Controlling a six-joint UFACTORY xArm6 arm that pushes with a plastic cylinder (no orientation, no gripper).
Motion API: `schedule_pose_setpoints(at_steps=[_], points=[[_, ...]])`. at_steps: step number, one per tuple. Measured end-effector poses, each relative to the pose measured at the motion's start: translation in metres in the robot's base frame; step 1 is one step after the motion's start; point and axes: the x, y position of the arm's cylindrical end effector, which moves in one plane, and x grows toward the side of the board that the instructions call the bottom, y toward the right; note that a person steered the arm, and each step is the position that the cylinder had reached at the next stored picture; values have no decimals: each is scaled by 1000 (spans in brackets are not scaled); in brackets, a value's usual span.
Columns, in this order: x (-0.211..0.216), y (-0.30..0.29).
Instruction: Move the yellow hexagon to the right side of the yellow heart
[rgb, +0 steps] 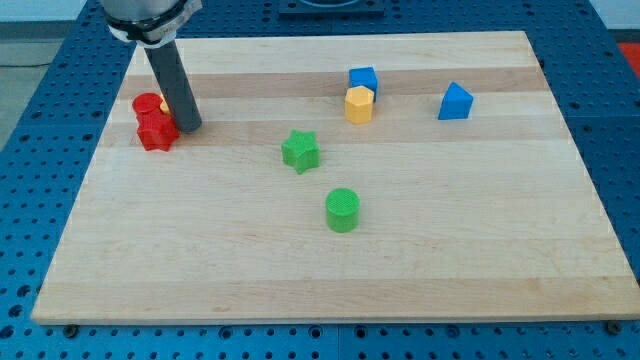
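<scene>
The yellow hexagon (359, 104) sits at the upper middle of the wooden board (330, 290), touching a blue cube (362, 78) just above it. The yellow heart (163, 103) is at the upper left; only a sliver of it shows between the rod and a red cylinder (147, 105). My tip (190, 128) rests on the board just right of a red star (156, 131) and right beside the heart, far to the left of the hexagon.
A green star (300, 151) lies near the board's middle and a green cylinder (342, 210) below it. A blue triangular block (455, 101) sits at the upper right. The board lies on a blue perforated table (30, 200).
</scene>
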Motion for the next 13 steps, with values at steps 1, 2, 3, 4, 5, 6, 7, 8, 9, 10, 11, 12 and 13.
schedule_pose_setpoints(at_steps=[1,2,3,4,5,6,7,8,9,10,11,12,13], points=[[0,81],[4,152],[6,210],[3,256],[-18,260],[-18,239],[-25,211],[-46,204],[-54,184],[-56,144],[-58,92],[-72,54],[-78,34]])
